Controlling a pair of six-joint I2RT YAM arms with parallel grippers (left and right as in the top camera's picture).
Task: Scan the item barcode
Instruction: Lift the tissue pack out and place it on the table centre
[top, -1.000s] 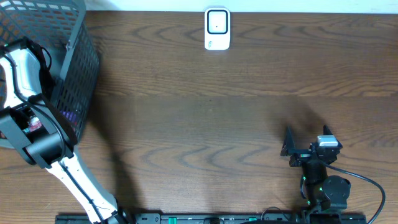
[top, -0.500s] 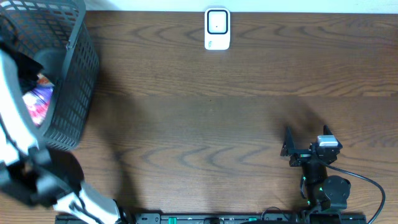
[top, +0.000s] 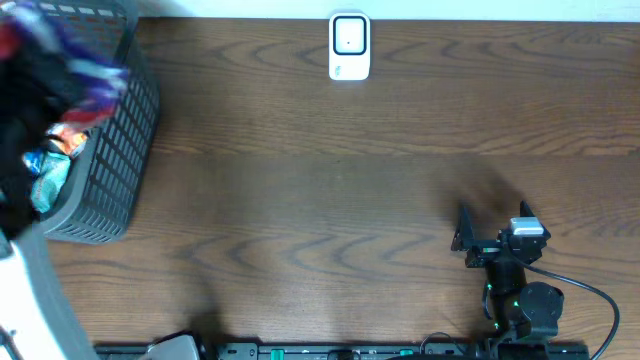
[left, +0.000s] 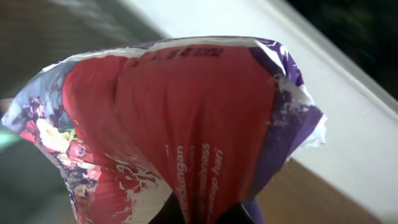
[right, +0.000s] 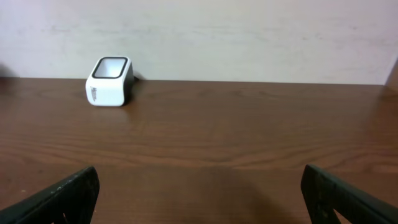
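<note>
The brown table (top: 330, 200) lies bare across its whole middle, with open room between the grey mesh basket (top: 120, 150) at the far left and the right gripper (top: 458, 228) at the near right. Everything on it stands along the edges. The white scanner (top: 349, 46) sits against the far edge, about midway along it, well apart from both arms.

The task's thing, a red and purple packet (top: 70, 55), is up in the air over the far left corner, above the basket. From overhead it is only a smear of colour, and the left arm beside it is a dark blur. The left wrist view gives what the overhead cannot: the packet (left: 186, 124) fills that picture, crinkled, with white print on its red face, and the left gripper (left: 199, 214) pinches its lower edge with the jaws pressed together on the film. No barcode can be made out there.

The right wrist view looks low across the wood to the scanner (right: 110, 81) at far left in front of a pale wall. The right gripper (right: 198, 180) has its jaws spread wide, with nothing between them but table.

Counted: one scanner, one basket, one lifted packet, two grippers. More bright wrappers (top: 50, 165) lie inside the basket (too blurred to number).
</note>
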